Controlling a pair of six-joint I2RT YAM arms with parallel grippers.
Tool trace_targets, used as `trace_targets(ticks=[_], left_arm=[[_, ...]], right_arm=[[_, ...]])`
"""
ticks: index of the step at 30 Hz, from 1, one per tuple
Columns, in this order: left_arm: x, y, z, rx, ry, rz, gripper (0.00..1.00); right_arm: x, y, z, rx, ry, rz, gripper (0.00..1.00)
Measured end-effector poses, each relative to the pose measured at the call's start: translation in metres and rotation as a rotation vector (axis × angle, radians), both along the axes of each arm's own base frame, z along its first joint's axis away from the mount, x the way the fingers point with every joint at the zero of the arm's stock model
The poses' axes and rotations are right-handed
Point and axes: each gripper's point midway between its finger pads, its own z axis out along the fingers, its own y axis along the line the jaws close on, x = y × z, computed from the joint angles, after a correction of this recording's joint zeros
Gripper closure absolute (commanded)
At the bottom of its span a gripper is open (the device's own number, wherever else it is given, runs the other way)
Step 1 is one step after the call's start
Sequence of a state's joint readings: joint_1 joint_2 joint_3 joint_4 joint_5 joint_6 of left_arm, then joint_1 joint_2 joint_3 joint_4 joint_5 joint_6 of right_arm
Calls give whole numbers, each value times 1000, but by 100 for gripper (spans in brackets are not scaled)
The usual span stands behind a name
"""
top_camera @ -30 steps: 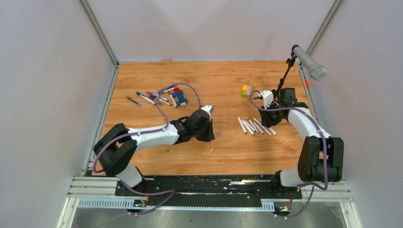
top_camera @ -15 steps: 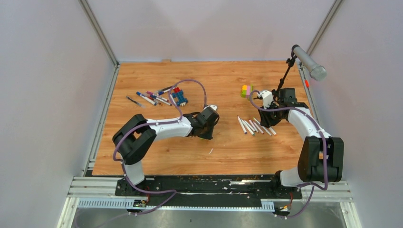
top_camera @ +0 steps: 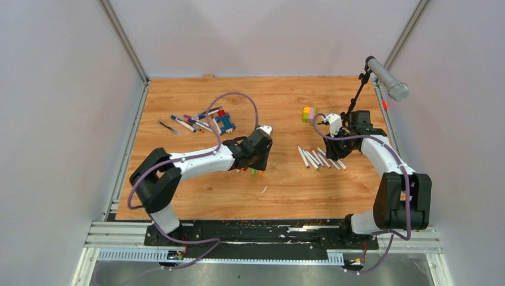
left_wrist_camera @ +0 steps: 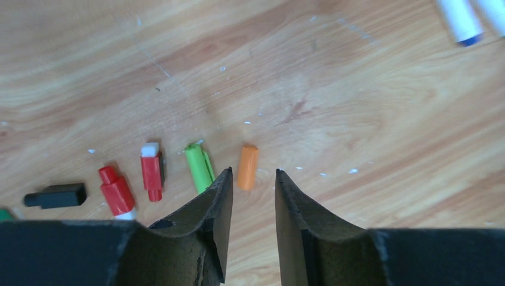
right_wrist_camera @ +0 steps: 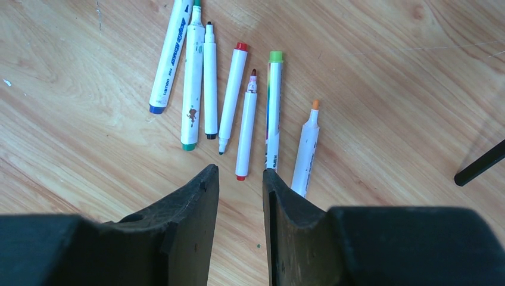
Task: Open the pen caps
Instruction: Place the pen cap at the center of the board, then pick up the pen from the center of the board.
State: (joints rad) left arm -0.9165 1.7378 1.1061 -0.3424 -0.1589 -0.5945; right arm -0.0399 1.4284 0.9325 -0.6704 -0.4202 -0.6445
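**Wood-grain tabletop: loose caps mid-board, pens on both sides**

Near the middle of the tabletop (top_camera: 286, 101) the pen caps (left_wrist_camera: 152, 170) lie in a loose row: black, two red, green, and the orange cap (left_wrist_camera: 248, 167). The left fingers (left_wrist_camera: 208, 220) hover low over them, narrowly parted with nothing between, the orange cap just beyond their gap. Toward the right edge the pens (right_wrist_camera: 247, 119) lie side by side, several tips bare. The right fingers (right_wrist_camera: 190, 214) hang over their near ends, narrowly parted and empty. More pens (top_camera: 192, 123) are scattered toward the far-left corner, beside a brick figure (top_camera: 224, 121). A block stack (top_camera: 308, 113) and a microphone stand (top_camera: 359, 98) sit toward the far-right corner.
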Motion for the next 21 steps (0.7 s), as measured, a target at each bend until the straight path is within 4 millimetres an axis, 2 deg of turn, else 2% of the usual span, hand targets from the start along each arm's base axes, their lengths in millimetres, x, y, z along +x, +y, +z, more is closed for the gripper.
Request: trace_targets(ticks=[2, 5, 7, 9, 10, 15, 21], left_arm=[[4, -2, 25, -41, -54, -19, 54], [13, 1, 64, -100, -159, -33, 36], [19, 12, 87, -126, -240, -27, 21], [27, 32, 104, -131, -319, 6, 4], [32, 45, 109, -126, -355, 39, 0], [50, 123, 113, -65, -467, 240, 0], [79, 204, 118, -70, -488, 486, 0]], right_arm=[[0, 0, 1, 1, -3, 4, 66], [-1, 1, 3, 6, -7, 8, 66], [-1, 2, 4, 8, -10, 10, 66], [-2, 3, 5, 11, -13, 15, 66], [-2, 3, 6, 12, -14, 16, 66], [-4, 5, 8, 24, -12, 25, 66], [-5, 8, 10, 36, -12, 31, 65]])
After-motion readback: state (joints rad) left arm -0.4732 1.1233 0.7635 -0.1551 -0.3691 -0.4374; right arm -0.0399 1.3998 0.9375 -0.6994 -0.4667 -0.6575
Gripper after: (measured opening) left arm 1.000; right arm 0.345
